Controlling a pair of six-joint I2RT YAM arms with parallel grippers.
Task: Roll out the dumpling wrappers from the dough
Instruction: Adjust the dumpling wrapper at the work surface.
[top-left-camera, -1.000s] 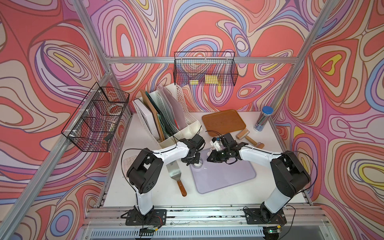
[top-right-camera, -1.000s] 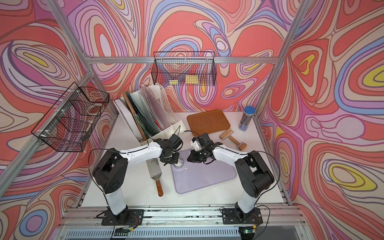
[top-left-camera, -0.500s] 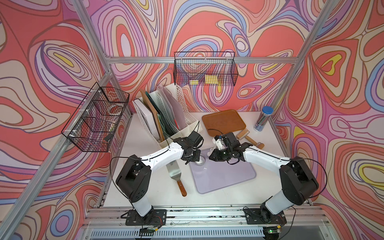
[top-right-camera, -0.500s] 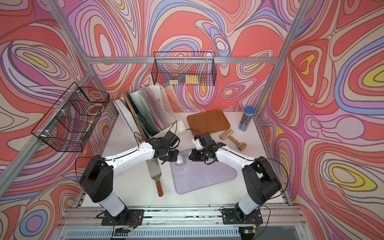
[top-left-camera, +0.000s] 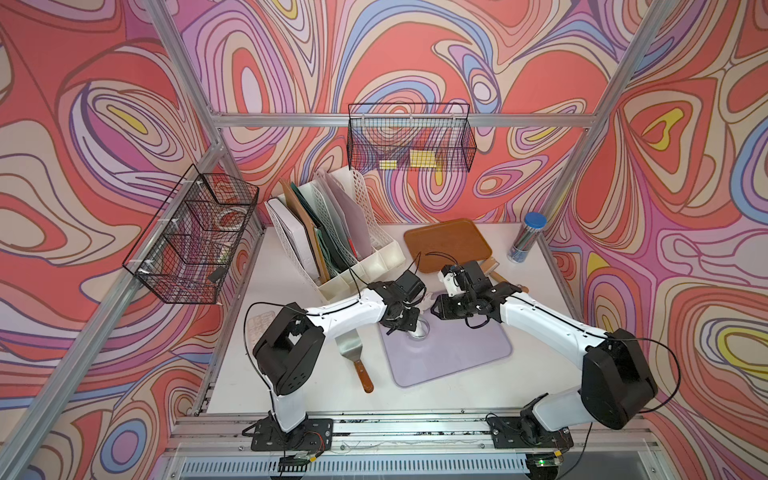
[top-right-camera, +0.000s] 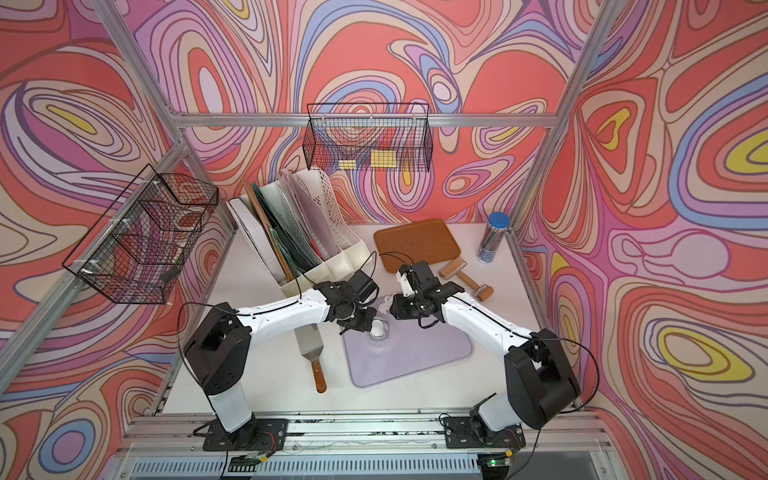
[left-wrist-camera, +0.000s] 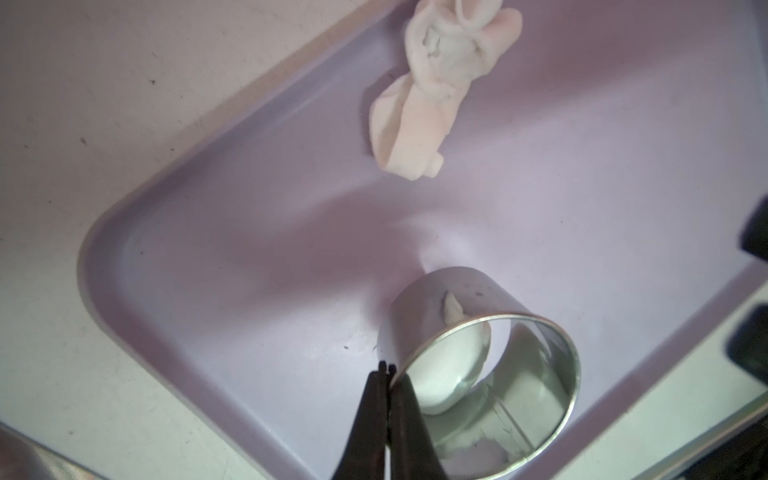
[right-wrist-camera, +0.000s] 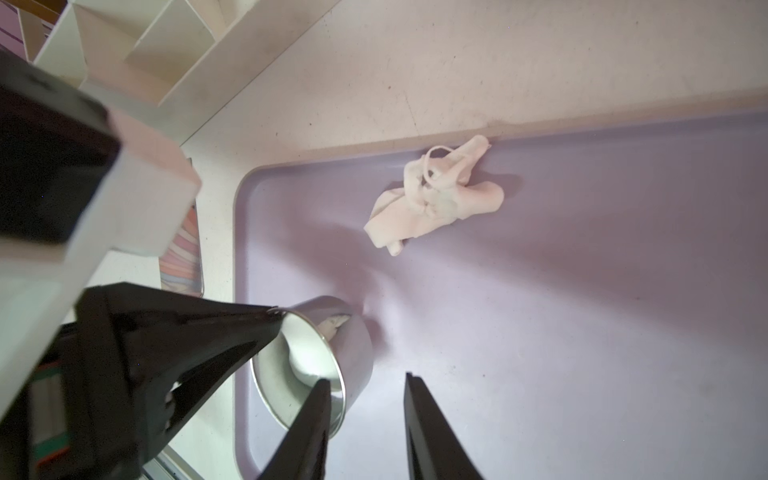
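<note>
Left wrist: dumpling wrapper (left-wrist-camera: 451, 370) inside ring cutter (left-wrist-camera: 478, 291); left claw (left-wrist-camera: 387, 368) pinches rim.

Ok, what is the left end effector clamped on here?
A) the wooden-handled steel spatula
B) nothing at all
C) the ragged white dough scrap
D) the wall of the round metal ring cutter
D: the left end effector is shut on the wall of the round metal ring cutter, which has the thin round white dough disc inside it. The ragged white dough scrap lies apart on the lilac mat.

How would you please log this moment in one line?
left gripper shut on ring | wrapper inside ring | right gripper open, empty | scrap on mat
</note>
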